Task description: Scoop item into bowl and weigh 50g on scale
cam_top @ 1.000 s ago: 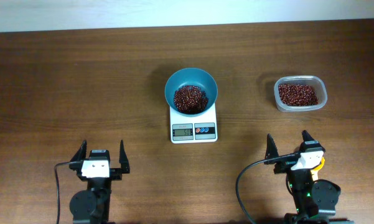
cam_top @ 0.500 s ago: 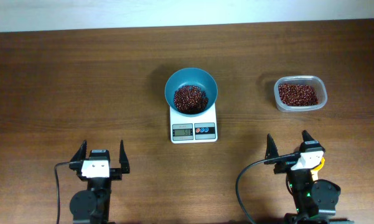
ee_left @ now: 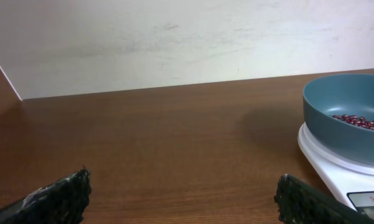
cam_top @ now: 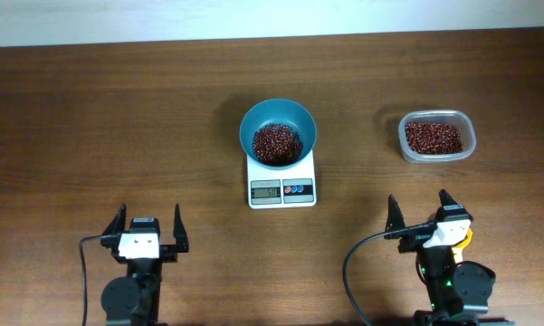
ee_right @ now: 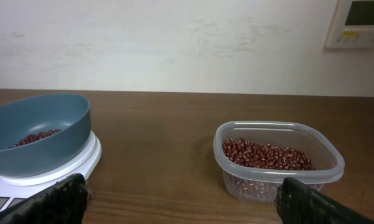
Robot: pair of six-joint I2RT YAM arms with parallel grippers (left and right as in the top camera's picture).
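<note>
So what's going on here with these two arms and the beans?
Nothing is being handled at this moment. The teal bowl sits on the white scale with a heap of red-brown beans inside, and more beans lie in the clear tub off to the right. The left tool and the right tool are both open and empty, parked well short of the scale. The scale's display is too small to read.

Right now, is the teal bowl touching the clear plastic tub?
Apart. The right wrist view shows a stretch of bare table between the bowl, on the scale, and the tub.
</note>
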